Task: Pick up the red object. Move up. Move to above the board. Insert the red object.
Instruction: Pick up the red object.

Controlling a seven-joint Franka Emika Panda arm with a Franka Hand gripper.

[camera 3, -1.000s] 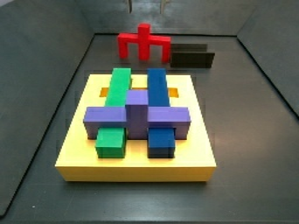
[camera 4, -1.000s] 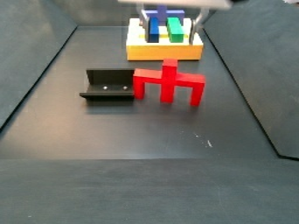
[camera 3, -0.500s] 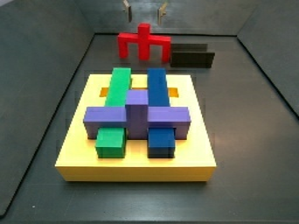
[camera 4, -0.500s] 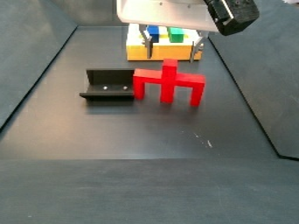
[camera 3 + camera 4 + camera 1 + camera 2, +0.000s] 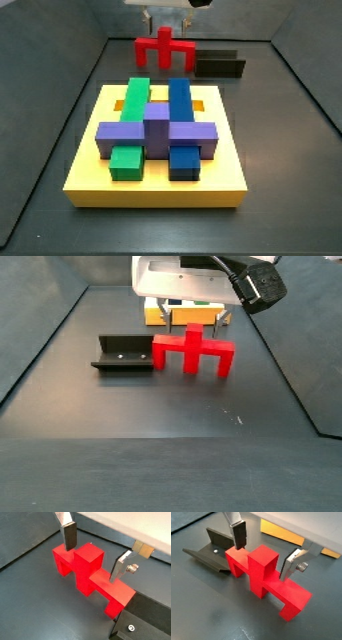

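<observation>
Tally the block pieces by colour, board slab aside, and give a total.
Red: 1, the red object, under the open gripper
Green: 1
Blue: 1
Purple: 1
Total: 4; last three sit on the board.

Side views face each other; wrist views look down along the pincer (image 5: pixel 95 553).

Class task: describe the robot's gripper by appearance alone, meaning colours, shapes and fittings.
In both wrist views the gripper has two flat silver plate fingers tipped with dark rectangular pads. One finger carries a small round silver screw or bolt on its side. In a side view the gripper body is a white box, with a black rounded part mounted beside it.
</observation>
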